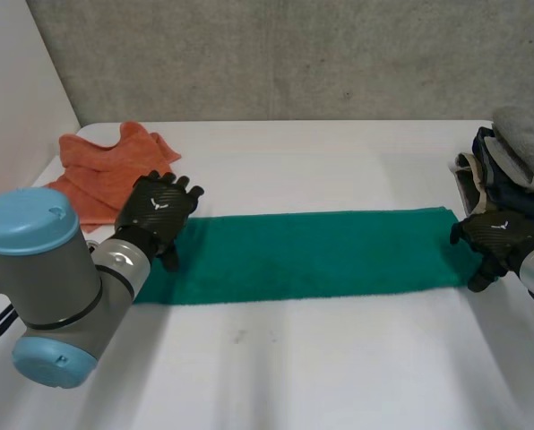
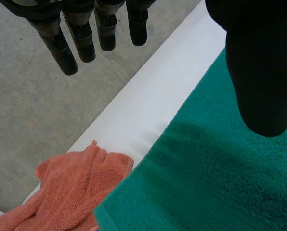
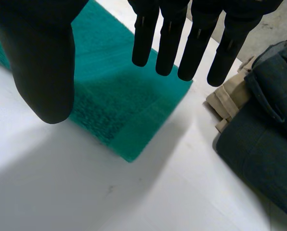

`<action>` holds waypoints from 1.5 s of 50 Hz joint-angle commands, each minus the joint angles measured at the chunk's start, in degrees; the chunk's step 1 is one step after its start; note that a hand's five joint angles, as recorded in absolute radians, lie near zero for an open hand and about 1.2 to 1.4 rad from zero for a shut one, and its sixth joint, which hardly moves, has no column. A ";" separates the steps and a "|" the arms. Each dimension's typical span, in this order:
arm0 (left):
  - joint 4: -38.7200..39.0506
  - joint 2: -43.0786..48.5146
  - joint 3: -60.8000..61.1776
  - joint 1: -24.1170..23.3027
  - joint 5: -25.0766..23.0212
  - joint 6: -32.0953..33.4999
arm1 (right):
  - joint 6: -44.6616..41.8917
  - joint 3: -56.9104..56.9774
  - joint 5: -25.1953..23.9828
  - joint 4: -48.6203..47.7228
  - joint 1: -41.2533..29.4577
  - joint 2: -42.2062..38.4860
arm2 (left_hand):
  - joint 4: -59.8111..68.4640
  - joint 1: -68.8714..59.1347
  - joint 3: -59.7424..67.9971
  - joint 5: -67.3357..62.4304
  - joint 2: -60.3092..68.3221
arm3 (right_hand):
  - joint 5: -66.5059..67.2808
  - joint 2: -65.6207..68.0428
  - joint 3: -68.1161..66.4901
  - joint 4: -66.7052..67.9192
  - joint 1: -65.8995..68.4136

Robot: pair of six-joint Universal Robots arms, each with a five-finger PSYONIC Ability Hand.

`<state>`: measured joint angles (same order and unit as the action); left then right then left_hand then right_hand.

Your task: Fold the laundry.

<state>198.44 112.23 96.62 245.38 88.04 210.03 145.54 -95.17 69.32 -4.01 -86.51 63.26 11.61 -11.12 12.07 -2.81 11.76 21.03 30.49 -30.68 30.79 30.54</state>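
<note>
A green towel (image 1: 312,255), folded into a long strip, lies flat across the white table (image 1: 294,376). My left hand (image 1: 162,209) hovers over the strip's left end. In the left wrist view its fingers (image 2: 66,48) are straight and spread away from the thumb, with the green towel (image 2: 211,183) below and nothing held. My right hand (image 1: 495,238) is at the strip's right end. Its fingers (image 3: 170,43) hang straight above the towel's corner (image 3: 129,120), apart from the thumb, holding nothing.
A crumpled orange cloth (image 1: 106,175) lies at the back left, just beyond the towel's left end (image 2: 71,192). A pile of grey, navy and beige clothes (image 1: 518,161) sits at the right edge, close beside my right hand (image 3: 264,139). A concrete wall stands behind the table.
</note>
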 commanded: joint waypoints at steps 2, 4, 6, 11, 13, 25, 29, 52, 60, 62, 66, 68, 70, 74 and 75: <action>0.10 0.27 -0.29 0.10 0.03 0.21 | -2.90 1.12 0.47 -2.67 -0.15 -4.02 | -1.61 1.12 -2.07 2.81 -1.76 | 30.10 30.65 -30.46 30.35 30.60; 0.10 0.27 -0.29 0.19 0.03 0.21 | -3.34 1.30 0.47 -2.67 -0.06 -4.29 | -1.61 1.12 -2.07 2.81 -1.76 | 48.90 49.45 -49.26 49.15 49.40; 0.10 0.18 -0.29 0.19 0.03 0.21 | -3.95 1.48 1.00 -2.67 0.12 -4.29 | -1.61 1.12 -2.07 2.81 -1.76 | 48.97 49.51 -49.32 49.21 49.46; 0.10 -0.08 -0.29 0.19 0.12 0.21 | -4.57 0.25 2.23 -2.76 2.57 -3.41 | -1.61 1.12 -2.07 2.81 -1.76 | 48.97 49.51 -49.32 49.21 49.46; 0.02 -0.61 -0.20 0.19 0.12 0.21 | -5.01 -0.46 2.49 -2.49 5.47 -2.27 | -1.61 1.12 -2.07 2.81 -1.76 | 48.97 49.51 -49.32 49.21 49.46; -0.42 -3.86 1.03 0.36 0.03 0.03 | -22.23 0.33 9.87 -0.12 13.83 4.59 | -1.61 1.12 -2.07 2.81 -1.76 | 48.97 49.51 -49.32 49.21 49.46; -0.51 -5.18 1.12 0.98 0.21 0.03 | -20.13 2.09 10.58 -0.38 3.13 7.92 | -1.61 1.12 -2.07 2.81 -1.76 | 48.97 49.51 -49.32 49.21 49.46; -0.60 -11.60 6.65 2.56 0.21 -0.06 | -18.80 12.63 5.39 -17.35 -54.20 -13.42 | -1.61 1.12 -2.07 2.81 -1.76 | 48.97 49.51 -49.32 49.21 49.46; -0.51 -11.60 6.31 2.38 0.21 -0.06 | -11.97 11.32 9.07 -15.85 -53.50 -9.22 | -1.61 1.12 -2.07 2.81 -1.76 | -21.03 -20.49 20.68 -20.79 -20.54; -0.51 -11.68 5.87 2.03 0.21 -0.06 | -6.10 10.01 11.44 -14.98 -51.84 -4.93 | -1.61 1.12 -2.07 2.81 -1.76 | -21.03 -20.49 20.68 -20.79 -20.54; -0.25 -11.51 4.46 0.90 0.21 0.03 | 1.03 4.84 13.21 -12.79 -44.65 1.58 | -1.61 1.12 -2.07 2.81 -1.76 | -21.03 -20.49 20.68 -20.79 -20.54; -0.25 -11.51 3.85 0.01 0.29 -0.06 | 2.02 2.63 13.21 -11.29 -42.17 3.00 | -1.61 1.12 -2.07 2.81 -1.76 | -21.03 -20.49 20.68 -20.79 -20.54; -0.16 -10.99 3.23 -1.65 0.29 -0.06 | 2.63 -0.26 13.39 -8.92 -39.45 4.14 | -1.61 1.12 -2.07 2.81 -1.76 | -21.03 -20.49 20.68 -20.79 -20.54; -0.07 -10.63 2.53 -3.67 0.38 0.03 | 1.85 -4.57 13.83 -6.98 -34.36 3.54 | -1.61 1.12 -2.07 2.81 -1.76 | -21.03 -20.49 20.68 -20.79 -20.54; -0.07 -10.54 2.52 -3.94 0.38 0.03 | 1.67 -5.46 13.74 -6.80 -32.86 3.36 | -1.61 1.12 -2.07 2.81 -1.76 | -21.03 -20.49 20.68 -20.79 -20.54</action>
<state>198.26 101.01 100.21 244.47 88.31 210.03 147.84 -94.24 82.88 -13.88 -127.15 66.60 11.61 -11.12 12.07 -2.81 11.76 2.70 11.87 -12.04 12.03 13.01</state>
